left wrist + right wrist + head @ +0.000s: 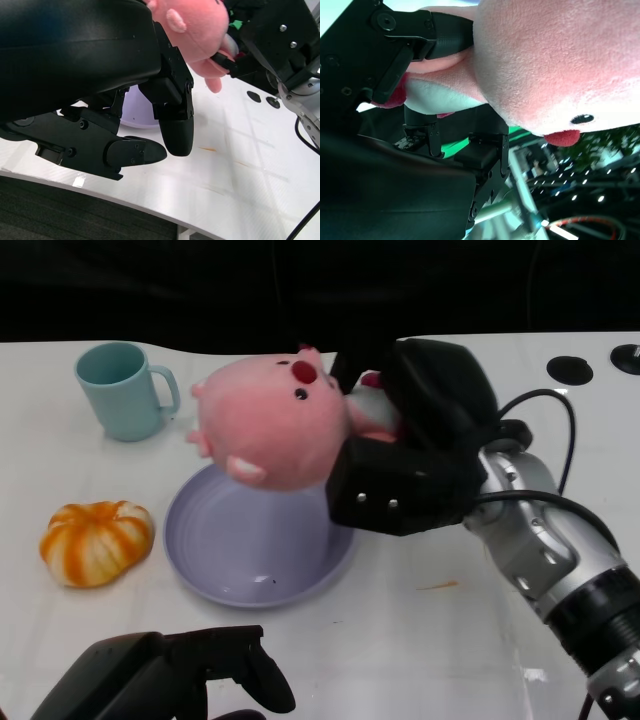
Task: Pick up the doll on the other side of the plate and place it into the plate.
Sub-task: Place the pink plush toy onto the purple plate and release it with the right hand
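My right hand (415,455) grips the pink pig doll (275,420) by its body, holding it in the air above the lavender plate (215,560) — not touching it. My left hand (170,675) hovers near the counter's (420,640) front edge, fingers apart, holding nothing.

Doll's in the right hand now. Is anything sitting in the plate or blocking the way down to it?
Nothing visible does. The right hand holds the pink doll above the far part of the purple plate, whose visible surface is bare. The mug and pumpkin sit off to the side.
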Robot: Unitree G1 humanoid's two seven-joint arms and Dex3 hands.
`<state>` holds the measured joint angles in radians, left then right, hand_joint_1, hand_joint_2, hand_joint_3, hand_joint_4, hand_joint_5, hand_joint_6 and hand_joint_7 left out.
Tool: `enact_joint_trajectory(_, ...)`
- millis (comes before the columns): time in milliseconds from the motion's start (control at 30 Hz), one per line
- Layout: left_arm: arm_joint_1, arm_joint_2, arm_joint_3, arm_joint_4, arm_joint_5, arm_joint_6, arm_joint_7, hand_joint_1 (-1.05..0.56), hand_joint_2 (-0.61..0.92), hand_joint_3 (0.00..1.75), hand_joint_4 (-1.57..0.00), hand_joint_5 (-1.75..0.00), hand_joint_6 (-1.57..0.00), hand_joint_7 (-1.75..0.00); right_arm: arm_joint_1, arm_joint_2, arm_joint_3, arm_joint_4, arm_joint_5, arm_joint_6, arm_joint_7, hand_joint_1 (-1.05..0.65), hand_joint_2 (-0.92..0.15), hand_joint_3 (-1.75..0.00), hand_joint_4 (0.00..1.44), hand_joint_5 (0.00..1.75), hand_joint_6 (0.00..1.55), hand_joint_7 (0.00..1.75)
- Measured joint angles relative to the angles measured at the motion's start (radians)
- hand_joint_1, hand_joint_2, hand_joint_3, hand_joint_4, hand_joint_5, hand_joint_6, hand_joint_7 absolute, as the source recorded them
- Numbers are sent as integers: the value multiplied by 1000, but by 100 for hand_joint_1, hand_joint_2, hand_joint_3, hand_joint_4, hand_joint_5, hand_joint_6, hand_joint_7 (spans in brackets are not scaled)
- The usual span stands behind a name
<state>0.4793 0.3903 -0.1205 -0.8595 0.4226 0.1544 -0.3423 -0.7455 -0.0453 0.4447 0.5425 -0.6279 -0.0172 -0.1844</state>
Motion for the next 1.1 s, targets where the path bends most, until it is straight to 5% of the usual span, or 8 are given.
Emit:
enact_joint_trajectory(200,-2,-9,-19,0,18,18,0,-21,92,42,-61,-170,-70,-94,-5,82,26,69,-7,38,20,-21,-29,-128,97,175,74,172)
enact_joint_trajectory(300,-3,-9,-20,-1,20,20,0,-21,91,42,-61,-170,-69,-94,-6,111,36,82,-12,62,19,-22,-36,-107,88,175,87,109)
enact_joint_trajectory(367,-3,-9,-21,-1,21,21,0,-21,91,42,-61,-170,-69,-94,-6,127,37,87,-10,84,23,-23,-54,-74,78,168,91,53)
enact_joint_trajectory(433,-3,-9,-21,-3,23,24,0,-21,91,42,-61,-169,-69,-94,-6,138,36,87,0,101,55,-26,-71,-48,65,156,89,23)
enact_joint_trajectory(467,-3,-9,-21,-3,24,24,0,-21,91,43,-61,-169,-69,-94,-6,140,37,87,10,107,86,-35,-81,-31,43,117,75,11)
enact_joint_trajectory(567,-3,-9,-21,-3,24,24,0,-21,91,43,-61,-169,-69,-94,-8,133,58,80,13,133,203,-51,-91,-18,26,55,51,1)
enact_joint_trajectory(633,-3,-9,-21,-3,24,24,0,-21,91,43,-61,-169,-69,-94,-8,125,79,67,8,161,264,-54,-92,-19,23,45,45,0)
enact_joint_trajectory(1100,-19,-10,-28,-2,32,26,0,-21,90,43,-62,-169,-70,-94,46,50,79,-195,30,252,465,-67,-92,-22,19,39,37,1)
